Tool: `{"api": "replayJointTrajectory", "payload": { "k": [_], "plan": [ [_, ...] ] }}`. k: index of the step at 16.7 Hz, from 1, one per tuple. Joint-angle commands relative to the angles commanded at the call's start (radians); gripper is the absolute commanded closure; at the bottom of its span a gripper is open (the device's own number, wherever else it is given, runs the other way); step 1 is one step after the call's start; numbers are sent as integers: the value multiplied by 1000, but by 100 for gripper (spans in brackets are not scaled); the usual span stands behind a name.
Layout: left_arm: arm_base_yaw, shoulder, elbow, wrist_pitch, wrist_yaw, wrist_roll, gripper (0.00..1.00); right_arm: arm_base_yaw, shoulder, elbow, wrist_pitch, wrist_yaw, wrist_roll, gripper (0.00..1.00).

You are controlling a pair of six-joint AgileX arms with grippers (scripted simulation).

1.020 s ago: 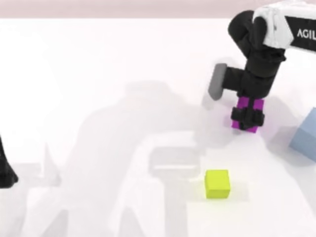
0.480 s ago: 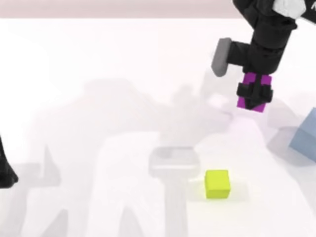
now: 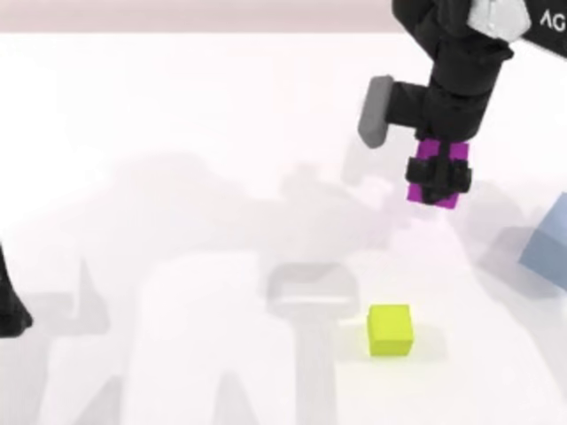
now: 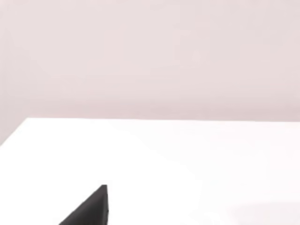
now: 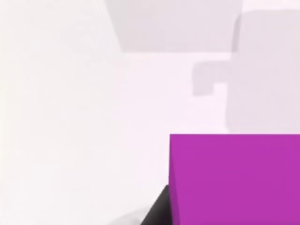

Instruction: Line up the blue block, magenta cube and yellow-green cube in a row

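Top view, left to right: the left arm (image 3: pixel 11 305) sits parked at the table's (image 3: pixel 177 133) left edge, and whether its fingers are spread or pressed together cannot be told. The yellow-green cube (image 3: pixel 390 330) rests toward the near edge, right of middle. Farther back, the right gripper (image 3: pixel 436 176) pinches the magenta cube (image 3: pixel 433 173), lifted off the surface. The blue block (image 3: pixel 547 243) lies at the right edge.

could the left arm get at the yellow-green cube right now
Probably yes: the yellow-green cube sits alone on open table with nothing beside or over it. The left arm is parked at the table's left edge, while the right gripper holds the magenta cube well clear.
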Motion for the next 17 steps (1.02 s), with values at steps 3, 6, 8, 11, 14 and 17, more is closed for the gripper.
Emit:
{"api": "replayJointTrajectory", "payload": {
  "k": [3, 6, 8, 11, 14, 17],
  "plan": [
    [0, 0, 0, 0, 0, 0, 0, 121, -65, -81, 18, -1, 50, 100],
    [0, 0, 0, 0, 0, 0, 0, 263, -141, -180, 38, -2, 108, 100],
    [0, 0, 0, 0, 0, 0, 0, 356, -189, -241, 51, -3, 143, 100],
    [0, 0, 0, 0, 0, 0, 0, 445, -240, -304, 66, -3, 180, 100],
    [0, 0, 0, 0, 0, 0, 0, 455, -246, -313, 68, -3, 185, 100],
    [0, 0, 0, 0, 0, 0, 0, 452, -242, -313, 69, -4, 185, 100]
  ]
}}
